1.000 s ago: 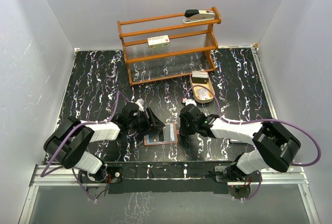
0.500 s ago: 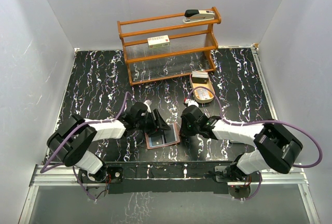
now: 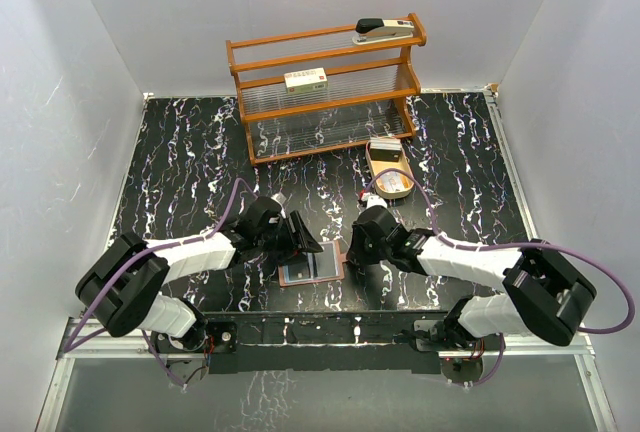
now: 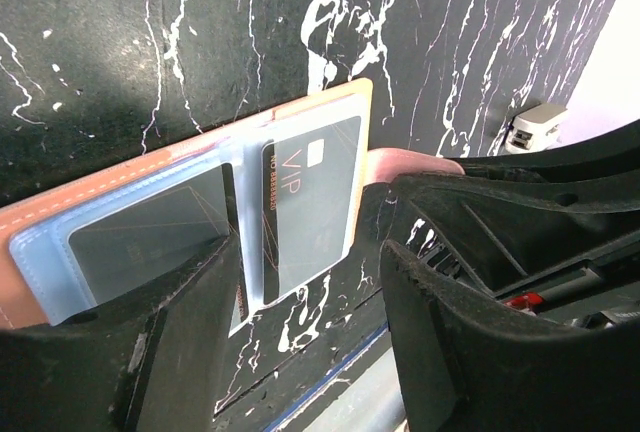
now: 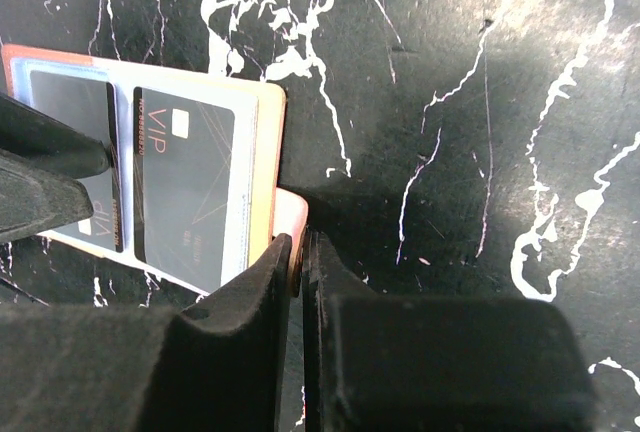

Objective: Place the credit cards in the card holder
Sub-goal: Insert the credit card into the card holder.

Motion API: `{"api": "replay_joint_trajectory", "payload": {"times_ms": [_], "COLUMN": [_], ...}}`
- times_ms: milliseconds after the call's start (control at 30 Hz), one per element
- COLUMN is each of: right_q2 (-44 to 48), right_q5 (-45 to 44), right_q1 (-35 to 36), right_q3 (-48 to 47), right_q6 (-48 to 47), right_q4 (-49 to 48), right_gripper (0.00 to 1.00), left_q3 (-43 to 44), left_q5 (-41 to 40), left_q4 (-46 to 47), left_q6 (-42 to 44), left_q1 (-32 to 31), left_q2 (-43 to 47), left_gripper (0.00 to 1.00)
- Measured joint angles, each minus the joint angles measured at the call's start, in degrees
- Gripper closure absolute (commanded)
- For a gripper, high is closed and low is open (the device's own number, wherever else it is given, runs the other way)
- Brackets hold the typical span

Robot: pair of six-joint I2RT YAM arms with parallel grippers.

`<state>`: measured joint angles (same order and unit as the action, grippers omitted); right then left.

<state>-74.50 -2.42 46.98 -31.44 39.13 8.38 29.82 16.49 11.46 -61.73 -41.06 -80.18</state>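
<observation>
1. Card holder (image 3: pixel 312 270) is lying open and flat on the black marbled table (image 3: pixel 180 152), near the front edge, btwn the two grippers.
2. Credit cards (image 4: pixel 310 207): two dark ones are sitting side by side under the holder's clear inner sleeves. One is showing "VIP" lettering.
3. Left gripper (image 4: pixel 310 237) is hanging low over the holder's left half w/ fingers wide apart, straddling the sleeves. Can't tell whether the pads are touching anything.
4. Right gripper (image 5: pixel 297 242) is sitting at the holder's right edge, fingers pressing together w/ the pinkish tab (image 5: pixel 292 210) pinched btwn them.
5. Wooden rack (image 3: pixel 325 54) is standing at the back of the table, well apart from the holder, w/ a stapler (image 3: pixel 385 29) lying on its top shelf.
</observation>
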Motion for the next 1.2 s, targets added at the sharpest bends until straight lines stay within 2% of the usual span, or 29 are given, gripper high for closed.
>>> {"api": "replay_joint_trajectory", "payload": {"times_ms": [367,1200], "right_q2": [0.02,0.02], "right_q5": [1.14,1.11], "right_q1": [0.0,0.0], "right_q3": [1.33,1.33], "right_q6": [0.26,0.22], "right_q4": [-1.38,-2.1], "right_gripper": [1.0,1.0], "left_q3": [-0.02,1.75], "left_q5": [2.36,3.82], "left_q4": [3.3,2.97], "left_q6": [-1.81,-2.58], "left_q1": [-0.07,-1.75], "left_q2": [-1.16,-4.81], "left_gripper": [0.44,0.44]}}
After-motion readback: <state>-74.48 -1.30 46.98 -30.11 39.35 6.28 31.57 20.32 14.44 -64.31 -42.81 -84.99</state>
